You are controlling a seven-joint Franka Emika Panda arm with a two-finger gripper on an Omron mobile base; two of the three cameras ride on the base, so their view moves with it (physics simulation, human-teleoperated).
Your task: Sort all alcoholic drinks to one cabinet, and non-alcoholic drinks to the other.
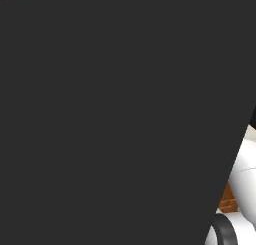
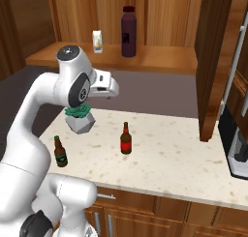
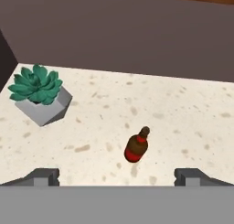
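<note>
With its jaws spread wide and empty, the gripper point(image 3: 116, 177) hangs above the red-label beer point(image 2: 126, 139) standing mid-counter point(image 2: 184, 154), and a descent slightly off-centre could clip the slim neck, tipping it toward the plant point(image 3: 39, 97) at left.

I'm looking over a pale speckled stone table point(image 2: 169, 154) with wooden cabinet fronts point(image 2: 145, 214) below it and a dull grey-brown wall point(image 2: 160, 93) behind. Above, an open wooden cabinet point(image 2: 164, 57) – its door point(image 2: 213, 62) swung out on the right. A potted succulent point(image 3: 39, 93) (grey faceted pot) sits near the table's left end.
</note>
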